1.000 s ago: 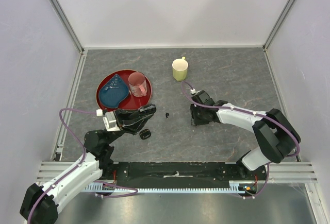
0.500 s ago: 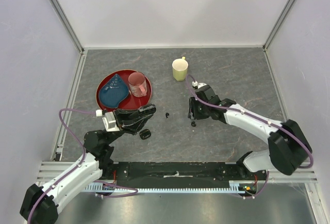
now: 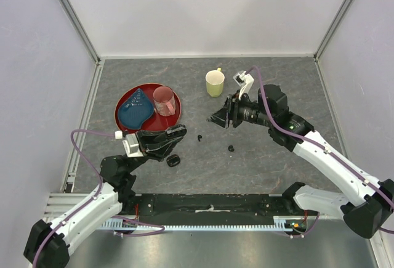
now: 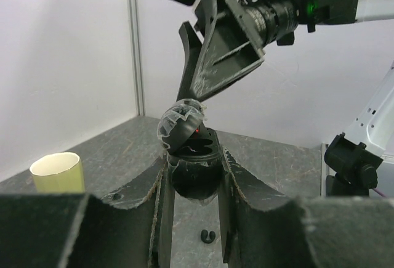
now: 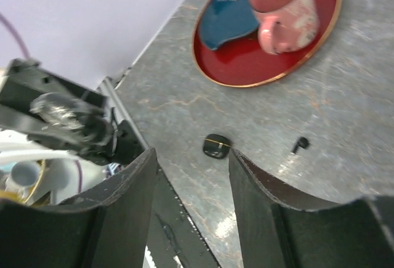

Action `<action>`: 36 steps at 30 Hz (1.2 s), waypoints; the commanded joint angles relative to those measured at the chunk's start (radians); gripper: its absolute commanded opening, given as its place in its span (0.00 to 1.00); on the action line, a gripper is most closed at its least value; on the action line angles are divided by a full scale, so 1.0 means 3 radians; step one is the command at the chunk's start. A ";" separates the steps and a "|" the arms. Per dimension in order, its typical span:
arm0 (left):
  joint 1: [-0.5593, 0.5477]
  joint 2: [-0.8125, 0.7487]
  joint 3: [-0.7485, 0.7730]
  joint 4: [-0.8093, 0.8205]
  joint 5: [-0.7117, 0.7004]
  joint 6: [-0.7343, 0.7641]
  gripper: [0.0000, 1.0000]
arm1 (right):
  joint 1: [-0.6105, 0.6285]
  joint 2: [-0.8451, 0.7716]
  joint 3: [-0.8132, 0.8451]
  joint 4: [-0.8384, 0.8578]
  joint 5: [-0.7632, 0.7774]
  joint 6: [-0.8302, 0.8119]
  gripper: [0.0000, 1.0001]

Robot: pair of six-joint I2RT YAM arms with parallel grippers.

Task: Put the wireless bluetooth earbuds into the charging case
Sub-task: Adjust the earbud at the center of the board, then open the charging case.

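My left gripper (image 3: 175, 135) (image 4: 194, 163) is shut on the black charging case (image 4: 192, 172), held upright with its lid (image 4: 180, 123) tipped open. My right gripper (image 3: 218, 119) (image 5: 192, 157) hangs above the table, turned toward the left arm, open with nothing between its fingers. One tiny black earbud (image 3: 200, 137) (image 5: 300, 145) lies on the table between the arms. A second earbud, which also shows under the case, lies below the right gripper.
A small closed black case (image 3: 173, 160) (image 5: 216, 146) lies on the table by the left gripper. A red plate (image 3: 175, 120) (image 5: 271, 74) carries a blue dish (image 3: 135, 109) and a pink mug (image 3: 163, 100). A yellow mug (image 3: 214, 84) (image 4: 56, 172) stands behind the right gripper.
The right gripper has lifted off the table and swung up toward the left, its jaws widening. An earbud now lies where it was. The left arm has not moved.
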 commanded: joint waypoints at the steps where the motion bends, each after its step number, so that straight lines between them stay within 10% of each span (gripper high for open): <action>1: 0.0018 0.0088 0.0138 0.0080 0.0115 0.0048 0.02 | 0.0077 -0.0002 0.0191 0.0205 -0.0518 0.0053 0.60; 36: 0.0018 0.0436 0.0373 0.0300 0.0733 -0.0064 0.02 | 0.0676 0.0407 0.0503 0.0220 -0.0192 -0.0004 0.67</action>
